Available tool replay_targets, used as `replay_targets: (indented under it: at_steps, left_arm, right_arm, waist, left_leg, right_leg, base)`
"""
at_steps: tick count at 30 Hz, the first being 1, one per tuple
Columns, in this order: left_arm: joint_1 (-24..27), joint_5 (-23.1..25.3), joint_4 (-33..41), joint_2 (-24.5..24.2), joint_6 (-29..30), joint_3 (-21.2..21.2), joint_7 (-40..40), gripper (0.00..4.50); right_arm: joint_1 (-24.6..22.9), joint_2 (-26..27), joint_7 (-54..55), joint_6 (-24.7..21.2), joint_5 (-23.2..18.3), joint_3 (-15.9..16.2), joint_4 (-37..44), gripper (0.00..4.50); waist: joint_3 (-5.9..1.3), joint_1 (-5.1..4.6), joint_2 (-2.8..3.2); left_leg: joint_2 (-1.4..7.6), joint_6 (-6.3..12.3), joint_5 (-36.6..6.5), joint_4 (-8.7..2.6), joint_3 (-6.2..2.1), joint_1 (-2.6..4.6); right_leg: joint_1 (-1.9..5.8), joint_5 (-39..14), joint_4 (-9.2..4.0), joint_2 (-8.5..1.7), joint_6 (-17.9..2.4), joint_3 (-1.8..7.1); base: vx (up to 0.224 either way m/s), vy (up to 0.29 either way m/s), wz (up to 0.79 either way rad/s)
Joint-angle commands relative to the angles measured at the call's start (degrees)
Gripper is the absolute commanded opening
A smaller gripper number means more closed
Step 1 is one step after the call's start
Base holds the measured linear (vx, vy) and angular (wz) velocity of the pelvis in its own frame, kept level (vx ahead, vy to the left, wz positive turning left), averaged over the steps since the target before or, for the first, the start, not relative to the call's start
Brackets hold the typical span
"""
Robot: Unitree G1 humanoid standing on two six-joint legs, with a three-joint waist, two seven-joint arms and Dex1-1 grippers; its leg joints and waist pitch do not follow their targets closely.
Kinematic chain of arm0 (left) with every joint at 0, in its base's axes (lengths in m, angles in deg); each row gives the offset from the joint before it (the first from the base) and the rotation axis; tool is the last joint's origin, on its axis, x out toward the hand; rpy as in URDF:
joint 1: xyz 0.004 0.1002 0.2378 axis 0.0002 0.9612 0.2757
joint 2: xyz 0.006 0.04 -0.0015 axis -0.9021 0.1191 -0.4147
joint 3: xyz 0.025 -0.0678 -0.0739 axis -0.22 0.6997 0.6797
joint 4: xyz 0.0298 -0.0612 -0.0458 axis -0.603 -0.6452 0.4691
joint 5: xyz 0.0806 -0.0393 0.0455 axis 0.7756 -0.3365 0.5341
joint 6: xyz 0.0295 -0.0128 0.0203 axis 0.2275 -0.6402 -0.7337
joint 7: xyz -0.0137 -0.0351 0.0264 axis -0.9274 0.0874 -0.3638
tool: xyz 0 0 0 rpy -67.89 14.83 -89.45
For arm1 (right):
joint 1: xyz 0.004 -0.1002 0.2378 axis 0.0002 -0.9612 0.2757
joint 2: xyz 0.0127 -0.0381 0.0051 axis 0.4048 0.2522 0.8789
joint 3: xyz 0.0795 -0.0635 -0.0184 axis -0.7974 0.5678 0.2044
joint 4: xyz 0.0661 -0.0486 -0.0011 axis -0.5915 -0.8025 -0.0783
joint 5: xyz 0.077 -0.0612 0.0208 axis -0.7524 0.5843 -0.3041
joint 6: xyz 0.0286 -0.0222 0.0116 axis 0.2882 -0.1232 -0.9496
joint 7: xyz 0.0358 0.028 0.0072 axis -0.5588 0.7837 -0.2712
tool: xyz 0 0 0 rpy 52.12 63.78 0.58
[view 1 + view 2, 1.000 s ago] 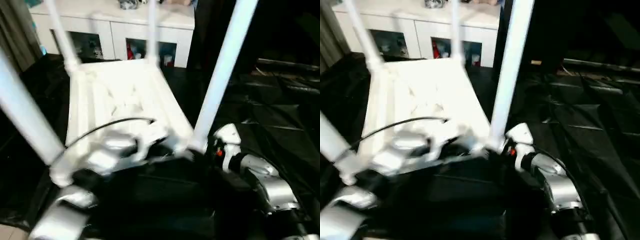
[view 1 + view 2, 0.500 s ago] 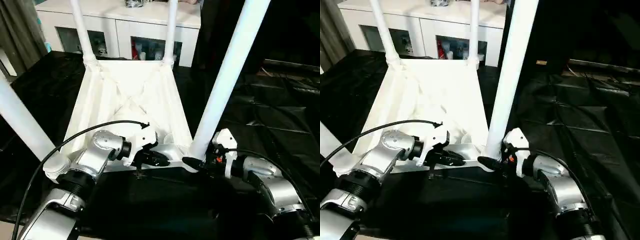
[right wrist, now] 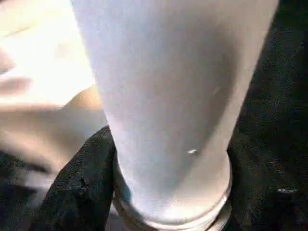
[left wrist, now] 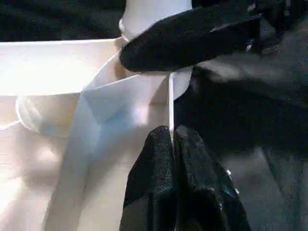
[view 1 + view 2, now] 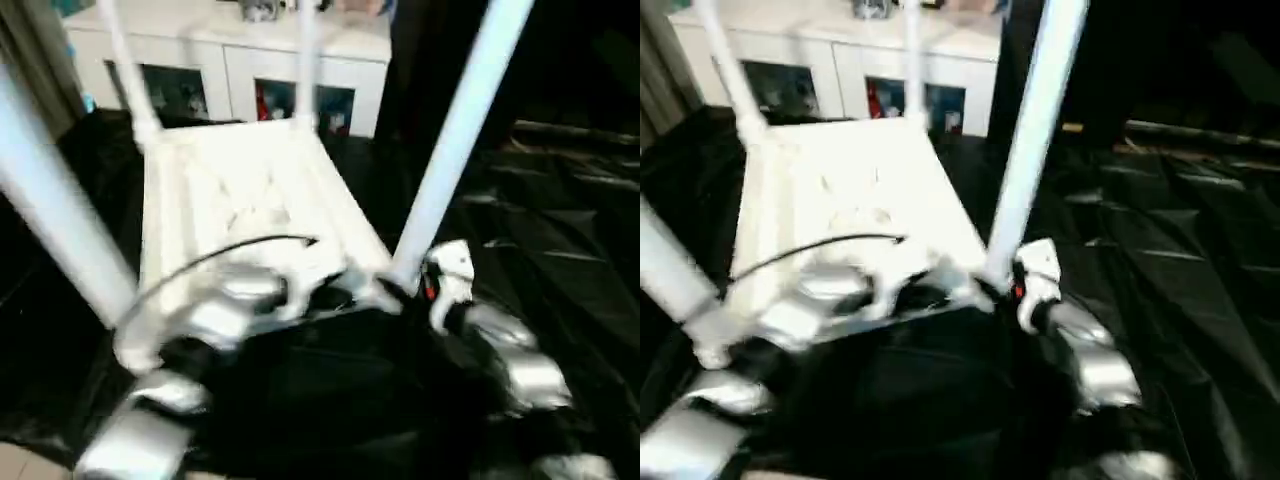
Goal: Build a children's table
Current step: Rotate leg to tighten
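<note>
From the head views, the small white plastic children's table [image 5: 240, 200] lies upside down on the big black-covered tabletop [image 5: 560, 250]. Its ribbed underside faces up and its four long white tube legs stick up into the air. The near right leg [image 5: 455, 140] stands tall at the corner closest to the robot's right arm. Behind the tabletop is a white cabinet with glass doors [image 5: 250, 80]. The left pincer [image 5: 335, 298] reaches in at the near edge of the little table, with a black cable looping over its silver arm. The right pincer [image 5: 990, 292] sits at the foot of the near right leg.

In the left wrist view, the left pincer [image 4: 172, 137] has its two black fingers pressed together, right at the thin white edge of the little table beside the corner socket. One black finger [image 4: 192, 36] of the right pincer lies across the base of the leg there.

In the right wrist view, the right pincer [image 3: 168, 192] has one black finger on each side of the thick white leg, hugging it just above its ringed bottom end.
</note>
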Motion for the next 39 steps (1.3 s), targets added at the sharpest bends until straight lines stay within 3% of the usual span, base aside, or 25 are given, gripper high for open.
replay_targets:
  at_steps: [1,5,8,9,14,19,25,31,36,39]
  left_arm:
    - [0.14,-0.12,-3.12,3.81,0.54,-0.39,-6.44,0.00]
    - [-0.07,0.11,-3.08,4.81,0.04,-0.94,-5.51,0.00]
    - [-0.07,0.35,-3.13,4.50,-0.27,-0.82,-5.29,0.00]
    - [0.04,0.19,-3.10,4.10,-0.59,-0.70,-4.48,0.00]
    - [0.75,-1.12,-2.02,1.70,-1.86,-0.34,0.68,0.00]
    - [1.56,-2.72,-1.03,-3.84,-6.07,-0.18,9.84,0.00]
    - [3.23,-4.97,1.66,-9.07,-4.50,-0.09,19.86,0.00]
    - [4.63,-6.81,3.33,-11.15,-3.92,0.34,23.89,0.00]
    - [5.39,-7.75,4.68,-11.74,-3.17,0.40,25.66,0.00]
    - [5.66,-7.83,5.19,-11.69,-2.84,0.30,25.94,0.00]
  right_arm:
    - [-0.61,2.85,1.14,-1.65,1.37,3.11,-1.33,2.74]
    - [-0.80,3.67,-1.68,-0.35,2.25,6.18,-0.68,2.74]
    - [-0.60,4.22,-2.23,0.46,0.18,4.36,-0.92,2.74]
    - [-0.36,4.02,-2.49,0.35,-0.22,3.89,-0.92,3.43]
    - [0.13,1.75,-6.57,-0.07,-0.78,4.26,-0.15,3.70]
    - [-1.41,-5.37,-20.29,-0.48,-2.11,7.04,3.02,3.70]
    - [-3.28,-11.26,-30.16,-1.64,-2.77,8.69,5.82,3.70]
    - [-3.82,-12.98,-33.54,-2.26,-4.01,8.93,6.83,3.70]
    - [-3.74,-12.75,-35.13,-2.30,-5.07,8.64,7.11,3.70]
    - [-3.62,-12.33,-35.42,-2.32,-5.06,8.67,6.86,3.38]
  waist:
    - [-2.03,-0.08,-0.03]
    - [-2.10,-0.08,-0.28]
    - [-2.13,-0.08,-0.23]
    - [-2.11,-0.08,-0.34]
    - [-2.10,-0.33,-0.30]
    - [-2.27,-0.29,-0.40]
    - [-2.42,-0.27,-0.26]
    - [-2.44,-0.41,-0.15]
    - [-2.40,-0.32,-0.38]
    - [-2.40,-0.30,-0.26]
  left_leg:
    - [2.03,-0.64,-20.60,-4.20,-1.41,0.95]
    - [2.00,0.46,-20.10,-4.25,-1.34,0.61]
    - [2.04,0.61,-19.99,-4.33,-1.41,0.51]
    - [2.03,0.72,-20.04,-4.33,-1.39,0.49]
    - [2.06,0.80,-20.31,-4.47,-1.52,0.27]
    - [2.10,2.07,-18.33,-4.21,-1.28,0.11]
    - [2.37,2.95,-14.82,-4.08,-1.10,-0.04]
    - [2.52,2.92,-14.29,-3.96,-0.96,0.19]
    - [2.50,2.94,-14.08,-3.83,-0.85,0.24]
    - [2.53,2.70,-13.89,-3.87,-0.84,0.31]
  right_leg:
    - [0.96,-26.70,-5.34,-2.86,-6.97,1.61]
    - [1.19,-24.69,-5.21,-2.75,-6.89,1.59]
    - [1.27,-24.55,-5.19,-2.78,-6.93,1.53]
    - [1.24,-24.69,-5.19,-2.77,-6.93,1.51]
    - [1.31,-25.08,-5.21,-2.85,-6.90,1.48]
    - [1.69,-21.53,-4.91,-2.80,-8.16,1.55]
    - [2.00,-15.05,-3.88,-2.74,-11.28,1.51]
    - [1.99,-10.71,-3.32,-2.65,-13.70,1.52]
    - [2.04,-11.58,-3.32,-2.77,-13.65,1.58]
    - [1.95,-11.72,-3.33,-2.70,-13.61,1.61]
  base:
    - [0.000,0.000,0.00]
    - [0.000,0.000,0.00]
    - [0.000,0.000,0.00]
    - [0.000,0.000,0.00]
    - [0.000,0.000,0.00]
    - [0.000,0.000,0.00]
    - [0.000,0.000,0.00]
    - [0.000,0.000,0.00]
    - [0.000,0.000,0.00]
    - [0.000,0.000,0.00]
